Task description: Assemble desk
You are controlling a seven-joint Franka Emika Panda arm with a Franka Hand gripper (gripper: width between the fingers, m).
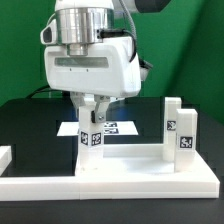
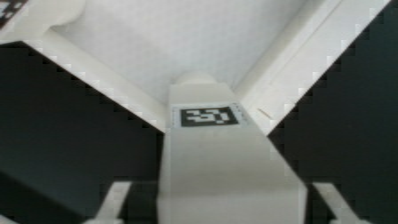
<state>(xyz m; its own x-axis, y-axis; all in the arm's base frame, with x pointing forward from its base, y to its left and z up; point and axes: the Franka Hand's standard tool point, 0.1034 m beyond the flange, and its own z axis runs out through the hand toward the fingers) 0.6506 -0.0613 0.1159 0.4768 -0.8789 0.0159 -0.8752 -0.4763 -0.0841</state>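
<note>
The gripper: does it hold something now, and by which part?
Yes. The gripper holds a short square white plastic leg by its upper end, upright over the white desk top.

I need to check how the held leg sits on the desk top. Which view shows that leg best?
The exterior view: the white square plastic leg stands upright between the jaws, on the flat white top. The wrist view shows most of its length, foreshortened.

White leg point(image 1: 91, 152), seemingly black-and-white tag point(image 1: 88, 139)
</note>
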